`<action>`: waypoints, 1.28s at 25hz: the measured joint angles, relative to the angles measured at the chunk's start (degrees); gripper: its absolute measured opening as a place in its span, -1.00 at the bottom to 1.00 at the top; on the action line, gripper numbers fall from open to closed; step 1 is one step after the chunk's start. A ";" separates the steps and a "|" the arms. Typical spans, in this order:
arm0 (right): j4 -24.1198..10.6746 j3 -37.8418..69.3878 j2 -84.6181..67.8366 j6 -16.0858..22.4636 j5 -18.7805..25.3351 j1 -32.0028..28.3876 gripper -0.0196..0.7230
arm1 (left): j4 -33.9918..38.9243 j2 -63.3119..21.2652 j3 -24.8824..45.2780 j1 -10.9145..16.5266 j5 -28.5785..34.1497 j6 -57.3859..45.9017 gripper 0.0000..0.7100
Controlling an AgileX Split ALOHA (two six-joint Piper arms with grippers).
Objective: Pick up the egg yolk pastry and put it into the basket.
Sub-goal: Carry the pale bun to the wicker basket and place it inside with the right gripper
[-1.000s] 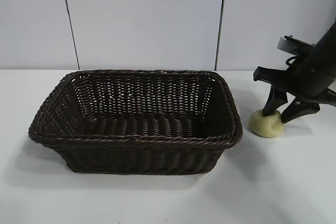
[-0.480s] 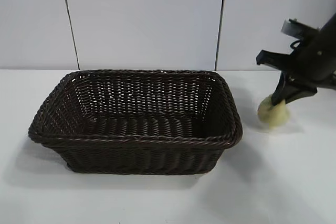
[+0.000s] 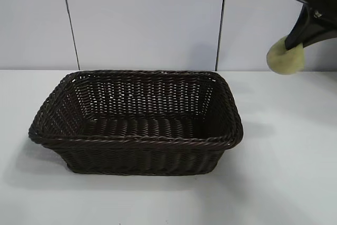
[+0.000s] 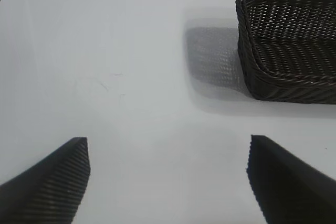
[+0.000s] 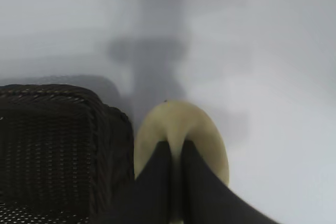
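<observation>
The pale yellow egg yolk pastry (image 3: pixel 284 59) hangs high above the table at the far right, pinched in my right gripper (image 3: pixel 296 46), which is shut on it. In the right wrist view the two black fingers squeeze into the soft pastry (image 5: pixel 197 124), with my right gripper (image 5: pixel 176 148) just beside the basket's corner (image 5: pixel 52 145). The dark brown woven basket (image 3: pixel 58 125) stands on the white table, left of the pastry and below it, with nothing in it. My left gripper (image 4: pixel 168 153) is open over bare table, and the basket (image 4: pixel 252 77) lies some way off from it.
A white table (image 3: pixel 284 172) carries the basket. A pale panelled wall (image 3: pixel 142 19) rises behind it. The right arm's shadow falls on the table (image 5: pixel 152 61) beneath the pastry.
My right gripper has lifted the egg yolk pastry from the table to well above the basket's rim height. The basket and the left gripper have not moved.
</observation>
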 joint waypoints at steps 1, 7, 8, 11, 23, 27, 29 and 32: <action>0.40 0.00 0.00 0.14 -0.99 1.64 -0.88 | 0.00 0.00 0.00 0.00 0.00 0.00 0.68; 2.12 0.06 0.00 0.22 -6.31 12.25 -0.88 | 0.00 0.00 0.00 0.00 0.00 0.00 0.68; 2.25 0.10 0.00 0.22 -7.37 13.53 -0.88 | 0.00 0.00 0.00 0.00 0.00 0.00 0.68; 2.80 0.10 0.47 0.28 -10.66 17.49 -0.88 | 0.00 0.00 0.00 0.00 0.00 0.00 0.68; 5.70 0.10 14.05 0.42 -26.17 23.78 -0.88 | 0.00 0.00 0.00 0.00 0.00 0.00 0.68; 6.71 0.10 18.73 0.47 -29.15 23.78 -0.88 | 0.00 0.00 0.00 0.00 0.00 0.00 0.68; 7.38 0.10 20.12 0.47 -29.44 23.78 -0.88 | 0.00 0.00 0.00 0.00 0.00 0.00 0.68; 8.15 0.10 20.28 0.57 -29.62 23.78 -0.81 | 0.00 0.00 0.00 0.00 0.00 0.00 0.68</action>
